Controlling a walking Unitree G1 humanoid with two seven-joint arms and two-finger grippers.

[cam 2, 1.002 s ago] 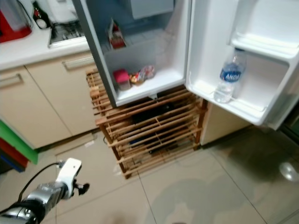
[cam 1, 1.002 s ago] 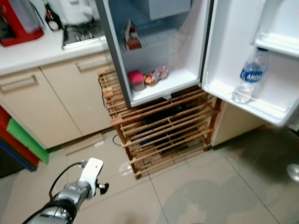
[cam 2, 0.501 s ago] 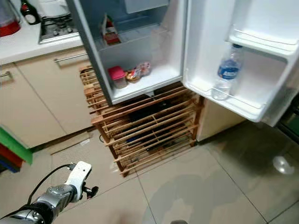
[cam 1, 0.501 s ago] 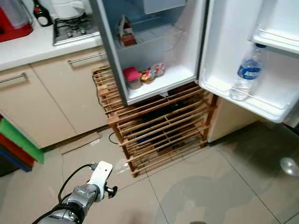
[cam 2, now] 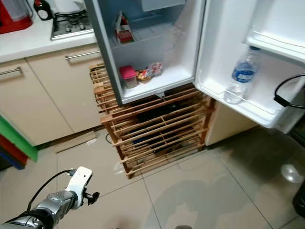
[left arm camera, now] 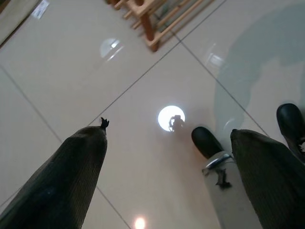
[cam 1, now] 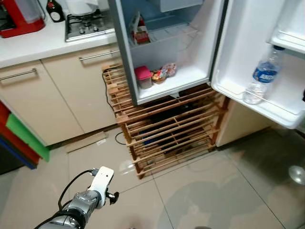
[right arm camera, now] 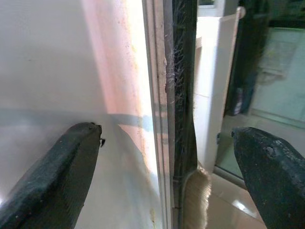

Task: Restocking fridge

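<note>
While the fridge (cam 1: 167, 43) stands wide open on its wooden slat rack (cam 1: 167, 129), the robot waits on the shiny tile floor (cam 1: 214, 191) in front of it with nothing in either claw.

Its left gripper (left arm camera: 167, 143) hangs low over the floor, well away from the fridge. Both black fingers are spread apart, with bare tiles between them (you can even see the robot's dark feet down there). From above, the left arm's white wrist block (cam 1: 101, 179) shows near the lower left.

The right gripper (right arm camera: 167, 138) is up by the outer edge of the fridge door (cam 1: 267, 47). Its fingers are spread wide too, one on each side of the door's edge and its dark rubber seal, but I can't tell if they touch it. My guess is the claw is there to close the door.

Some food is already inside. A water bottle (cam 1: 259, 78) stands upright in the door shelf, near its outer end. On the bottom shelf, close to the front edge, sit a small jar with a pink lid (cam 1: 142, 77) and a little heap of wrapped snacks (cam 1: 163, 74) just beside it. A carton (cam 1: 139, 31) stands on the shelf above.

Left of the fridge is a white counter (cam 1: 43, 43) with a gas hob (cam 1: 88, 24) and a red appliance (cam 1: 21, 16) by the back edge. I'd say the robot must close the fridge door next.
</note>
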